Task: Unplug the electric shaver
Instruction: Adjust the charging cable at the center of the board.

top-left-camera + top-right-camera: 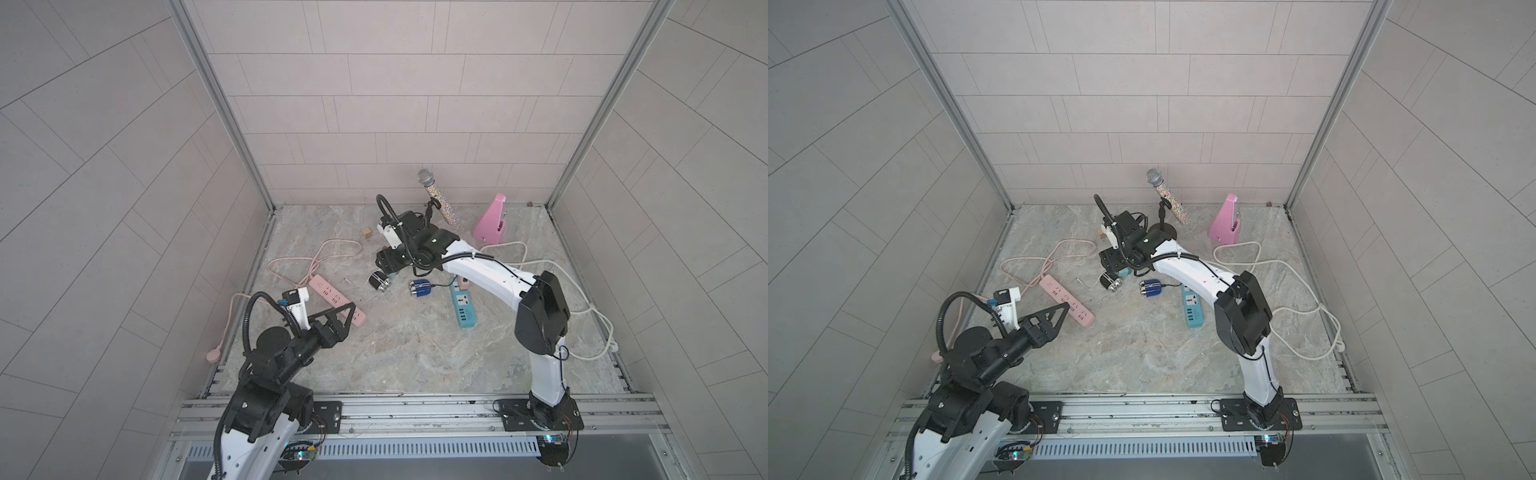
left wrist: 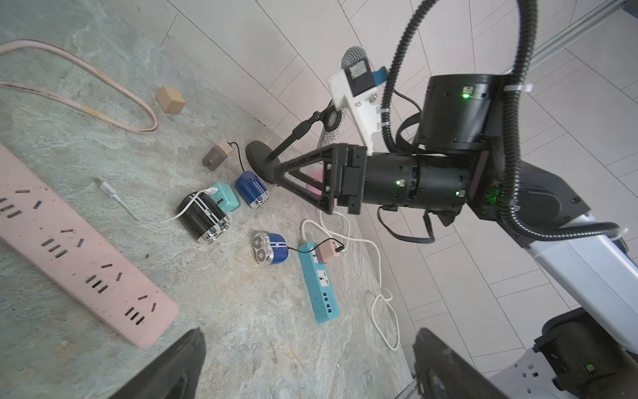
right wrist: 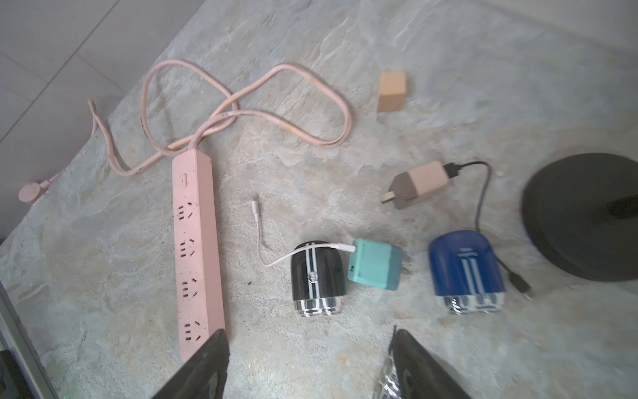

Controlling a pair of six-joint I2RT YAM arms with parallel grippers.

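Three electric shavers lie mid-table. A blue shaver (image 1: 420, 288) (image 2: 270, 248) has a black cable running to a pink adapter (image 2: 329, 252) plugged into the teal power strip (image 1: 464, 309). A black striped shaver (image 3: 317, 276) (image 1: 380, 281) rests against a loose teal adapter (image 3: 374, 264), whose white cable ends free on the table. Another blue shaver (image 3: 466, 269) lies by a loose pink adapter (image 3: 419, 184). My right gripper (image 3: 310, 362) (image 1: 384, 264) hovers over the black shaver, open and holding nothing. Near the pink power strip (image 1: 328, 297), my left gripper (image 2: 307, 362) (image 1: 347, 318) is wide open and holds nothing.
A microphone on a round stand (image 1: 436, 199) and a pink metronome (image 1: 492, 222) stand at the back. A wooden block (image 1: 366, 232) sits back left. A pink cord (image 1: 332, 249) loops at the left, and a white cord (image 1: 582, 307) trails along the right wall.
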